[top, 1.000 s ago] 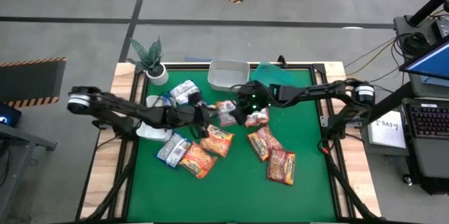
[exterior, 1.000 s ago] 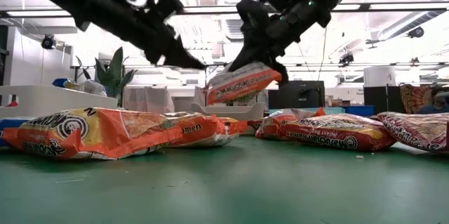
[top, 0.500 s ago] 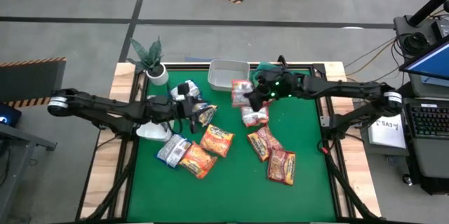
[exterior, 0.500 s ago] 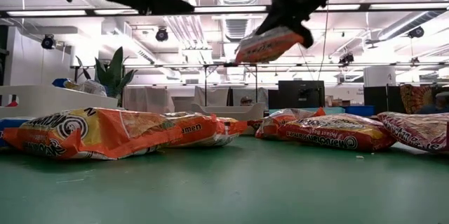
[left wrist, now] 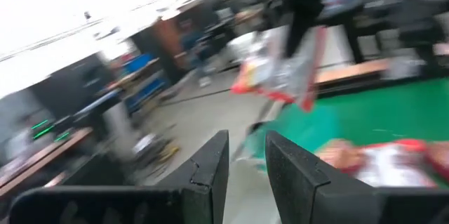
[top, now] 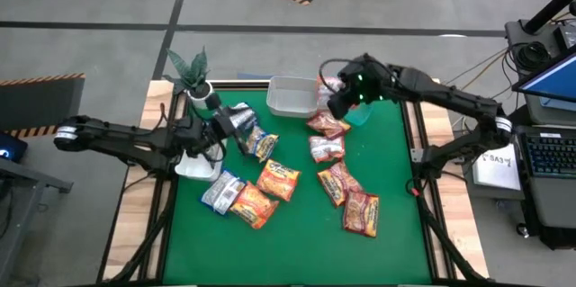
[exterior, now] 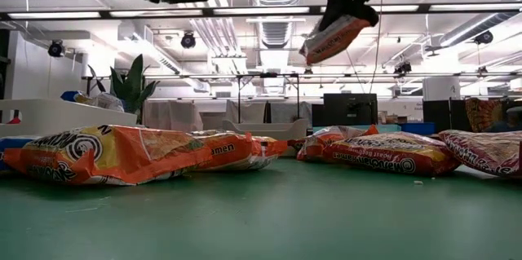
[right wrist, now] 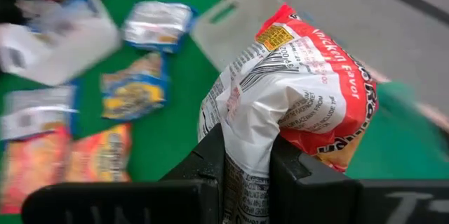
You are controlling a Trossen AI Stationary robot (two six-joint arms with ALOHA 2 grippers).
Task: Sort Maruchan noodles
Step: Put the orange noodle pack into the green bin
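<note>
My right gripper [top: 335, 105] is shut on a red-and-white noodle packet [right wrist: 302, 90], high above the mat beside the clear tub [top: 292, 96]. In the low view the packet [exterior: 334, 38] is tilted, clear of the table. My left gripper [top: 220, 125] is up over the mat's left side near the white tub [top: 192, 163]. Its fingers [left wrist: 210, 171] are a little apart, with nothing between them. Blue packets [top: 261, 143] [top: 238, 116], orange packets [top: 279, 179] and dark red packets [top: 360, 213] lie flat on the green mat. My right gripper pinches the red-and-white packet between its two fingers [right wrist: 210, 164], at the white printed end by the barcode [right wrist: 245, 140]. The fingers come from above, slanting down. The packet is lifted clear and hangs tilted below them [exterior: 330, 41].
A potted plant [top: 191, 76] stands at the far left corner. A teal container [top: 358, 114] sits by the clear tub, under the right arm. A silver-blue packet [top: 220, 192] and a red-white one [top: 326, 149] lie mid-mat. The near part of the mat [top: 297, 251] is bare.
My right gripper has carried the red-and-white packet up and toward the far right, from the middle of the mat to beside the clear tub. My left gripper has risen and drawn back toward the left edge, uncovering the blue packet on the mat.
</note>
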